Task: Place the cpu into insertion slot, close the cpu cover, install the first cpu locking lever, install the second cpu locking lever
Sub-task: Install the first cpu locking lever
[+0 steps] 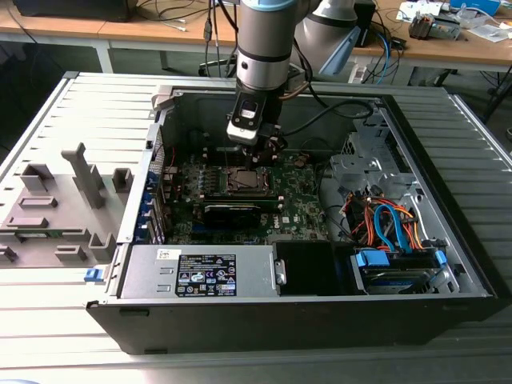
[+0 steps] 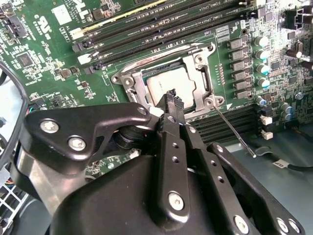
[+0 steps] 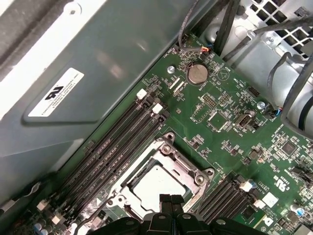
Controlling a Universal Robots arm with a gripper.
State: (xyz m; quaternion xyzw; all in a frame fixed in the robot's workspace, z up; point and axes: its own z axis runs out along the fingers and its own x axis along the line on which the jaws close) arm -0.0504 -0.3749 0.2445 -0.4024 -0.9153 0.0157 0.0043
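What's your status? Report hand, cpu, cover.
Hand shut, poised over slot edge. Cpu seated in insertion slot, cpu cover down around it. One thin lever sticks out from the slot corner.

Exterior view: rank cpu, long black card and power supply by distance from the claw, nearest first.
1. cpu, directly beneath the claw.
2. long black card, next toward the camera.
3. power supply, closest to the camera, toward the exterior view's left.

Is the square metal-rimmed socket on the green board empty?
No, a flat silvery-tan square chip sits inside the socket, within its metal rim.
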